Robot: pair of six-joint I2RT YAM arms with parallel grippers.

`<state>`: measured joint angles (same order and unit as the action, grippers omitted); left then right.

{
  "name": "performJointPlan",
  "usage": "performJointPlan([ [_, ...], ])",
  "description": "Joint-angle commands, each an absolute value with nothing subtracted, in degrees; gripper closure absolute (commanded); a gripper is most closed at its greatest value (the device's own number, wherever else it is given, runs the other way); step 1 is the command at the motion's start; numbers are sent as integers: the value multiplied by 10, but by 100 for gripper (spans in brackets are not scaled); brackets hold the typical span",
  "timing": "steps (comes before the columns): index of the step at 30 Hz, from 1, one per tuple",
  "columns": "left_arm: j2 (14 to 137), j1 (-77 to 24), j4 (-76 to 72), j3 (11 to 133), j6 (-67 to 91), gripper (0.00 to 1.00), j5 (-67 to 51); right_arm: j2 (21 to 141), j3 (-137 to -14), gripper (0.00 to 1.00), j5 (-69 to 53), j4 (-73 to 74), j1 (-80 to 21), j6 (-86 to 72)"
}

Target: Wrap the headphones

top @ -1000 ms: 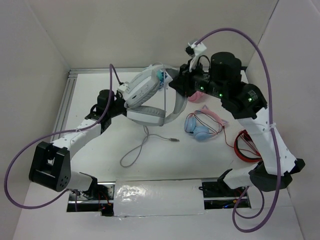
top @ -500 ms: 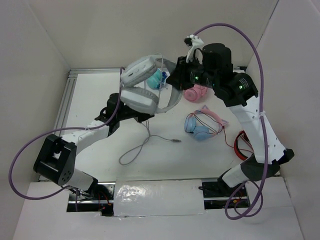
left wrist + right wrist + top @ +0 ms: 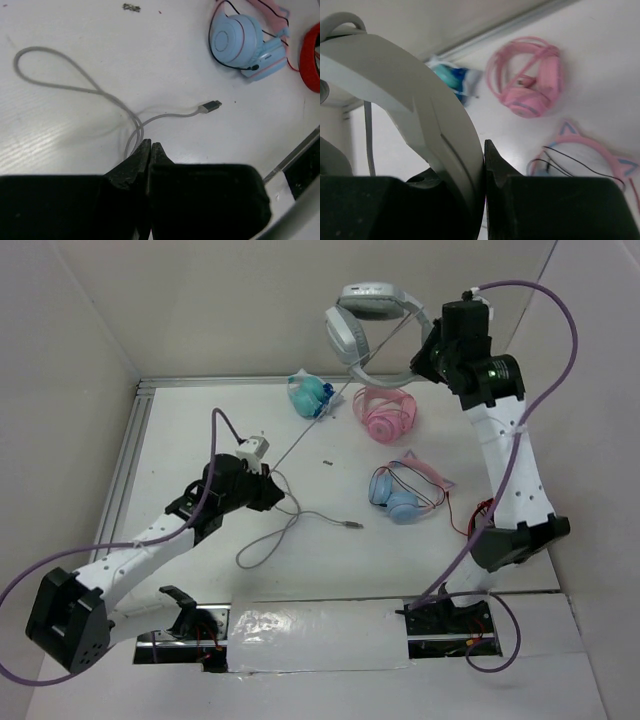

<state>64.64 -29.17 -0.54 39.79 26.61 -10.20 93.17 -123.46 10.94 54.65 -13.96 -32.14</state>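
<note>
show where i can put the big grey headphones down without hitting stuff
Bare: the far-left corner between the left rail and the teal item; also the near strip between the grey cable's plug and the right arm. Crowded: far right, with the pink headphones, the blue-cupped pair and the red cable.

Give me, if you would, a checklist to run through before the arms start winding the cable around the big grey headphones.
1. Grip of the right claw on the headband of the headphones: ok, shut on it.
2. Grip of the left claw on the cable: ok, shut on it.
3. Cable between headphones and left claw straight: ok in the top view.
4. The plug free on the table, apart from the blue pair: ok.
5. Slack loop free of knots: cannot tell.
</note>
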Motion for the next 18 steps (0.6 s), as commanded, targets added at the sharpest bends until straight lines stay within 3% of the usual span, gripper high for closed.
performJointPlan([
  [1, 592, -302, 142, 420, 329, 100, 20, 955, -1259, 100, 283, 529, -113, -360],
  [5, 555, -304, 254, 464, 364, 100, 147, 974, -1235, 100, 297, 533, -98, -309],
  [8, 551, -307, 310, 531, 383, 100, 170, 972, -1200, 100, 349, 539, -103, -337],
  [13, 558, -335, 288, 562, 342, 100, 144, 1012, -1185, 100, 431, 548, -145, -337],
  [18, 596, -352, 253, 631, 243, 100, 212, 1053, -1150, 100, 517, 475, -248, -176],
])
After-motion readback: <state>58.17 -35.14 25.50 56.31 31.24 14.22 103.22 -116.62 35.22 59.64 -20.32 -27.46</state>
